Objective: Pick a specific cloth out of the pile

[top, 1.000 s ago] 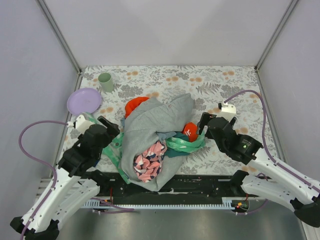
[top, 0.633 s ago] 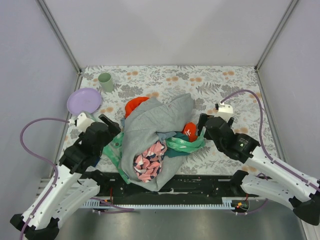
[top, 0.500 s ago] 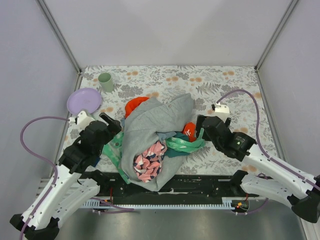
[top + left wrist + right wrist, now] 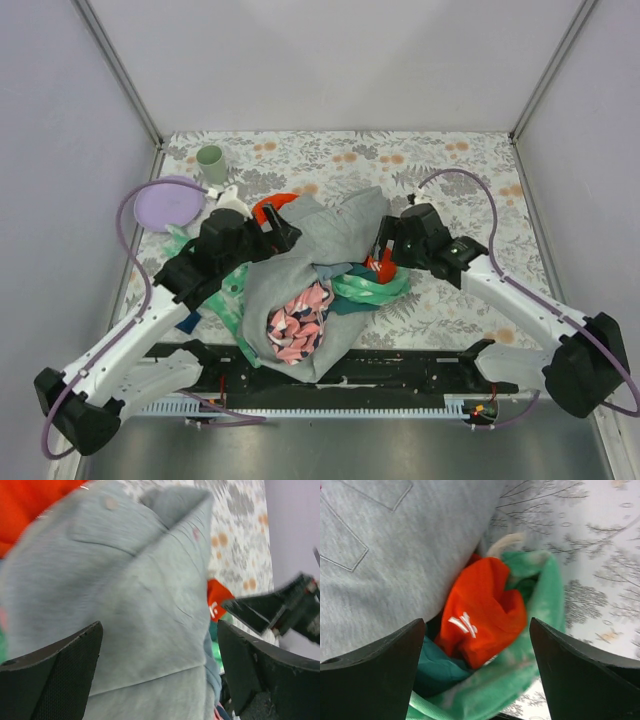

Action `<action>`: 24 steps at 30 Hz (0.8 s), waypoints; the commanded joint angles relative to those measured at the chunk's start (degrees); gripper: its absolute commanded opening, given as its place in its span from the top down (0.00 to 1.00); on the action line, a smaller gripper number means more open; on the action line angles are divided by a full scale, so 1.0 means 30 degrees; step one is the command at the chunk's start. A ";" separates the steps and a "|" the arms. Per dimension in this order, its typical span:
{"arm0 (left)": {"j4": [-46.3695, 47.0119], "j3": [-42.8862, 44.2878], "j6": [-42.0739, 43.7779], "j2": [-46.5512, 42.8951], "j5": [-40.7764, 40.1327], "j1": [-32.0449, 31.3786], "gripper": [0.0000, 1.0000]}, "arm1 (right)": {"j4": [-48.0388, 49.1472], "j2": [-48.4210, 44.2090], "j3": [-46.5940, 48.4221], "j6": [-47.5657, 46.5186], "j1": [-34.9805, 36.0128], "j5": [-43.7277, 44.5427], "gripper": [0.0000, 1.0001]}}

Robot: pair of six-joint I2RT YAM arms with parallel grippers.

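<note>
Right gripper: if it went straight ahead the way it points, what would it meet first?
Probably the orange-red cloth, bunched straight ahead of the open right gripper, nestled in the mint green piece; depth is unclear.

The left arm (image 4: 130, 335) and the right arm (image 4: 520, 305) are built alike: smooth white shells on the long links, chunky black housings at the joints. Just behind the left claw (image 4: 277, 228) sits a small white block (image 4: 228, 200). The left purple cable (image 4: 125, 215), thin and rubbery, arcs back from there along the arm. The right purple cable (image 4: 470, 178) does the same from behind the right claw (image 4: 383, 250). Seen close, the fingers (image 4: 70, 670) are broad matte black wedges, with a fine grid on the inner face.
</note>
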 commanded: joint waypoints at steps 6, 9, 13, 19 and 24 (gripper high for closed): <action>0.0948 0.3237 0.4656 0.5037 -0.2124 -0.5004 0.01 | 0.3846 0.2617 -0.0955 0.0027 -0.0310 -0.3256 0.20; 0.0712 0.3503 0.4802 0.5976 -0.2155 -0.5240 0.01 | 0.4027 0.2823 -0.1163 0.0146 -0.0427 -0.3517 0.48; 0.0682 0.3241 0.4743 0.6359 -0.2534 -0.5387 0.02 | 0.3792 0.2298 -0.1250 -0.0262 -0.0428 -0.4193 0.79; 0.0214 0.3005 0.4422 0.6389 -0.3326 -0.5387 0.01 | 0.0958 0.0103 0.0940 -0.2193 -0.0457 -0.1153 1.00; 0.0155 0.2888 0.4245 0.6126 -0.3561 -0.5387 0.01 | -0.0690 -0.1480 0.4778 -0.4012 -0.0457 0.0142 1.00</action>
